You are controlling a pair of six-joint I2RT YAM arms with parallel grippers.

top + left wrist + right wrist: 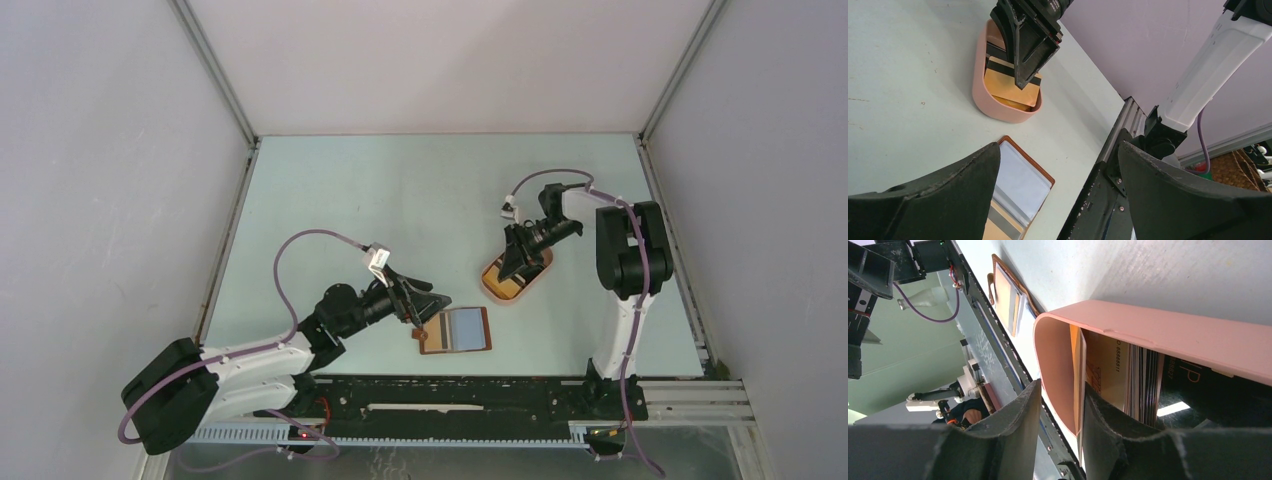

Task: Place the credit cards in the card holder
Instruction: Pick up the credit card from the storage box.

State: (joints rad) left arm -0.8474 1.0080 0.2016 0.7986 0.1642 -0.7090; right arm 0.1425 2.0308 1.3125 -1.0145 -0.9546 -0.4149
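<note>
Right wrist view: the right claw (1062, 390) is down at the near-left rounded end of the pink tray (1173, 335), its two dark fingers partly apart. One orange card (1076, 360) stands on edge in the gap, just beside the tray's curved end wall. Whether either pad presses on it I cannot tell. The rest of the credit cards (1143, 385) stand packed on edge deeper in the tray, with thin black, white and orange faces close together.

The left claw (1059, 150) is spread wide and holds nothing. It hangs well above the left edge of the card holder (458, 330), not touching it.

The card holder lies opened flat on the table (380, 200), to the near left of the tray and apart from it. It has a reddish-brown leather border, a tan slotted half on the left and a pale blue-grey panel on the right. Just beyond its near edge runs the black rail (450, 400) that carries the arm bases. The smooth, pale green table stretches far and left of both claws to the grey walls (110, 200). The tray is a smooth oval with a low upright wall.
</note>
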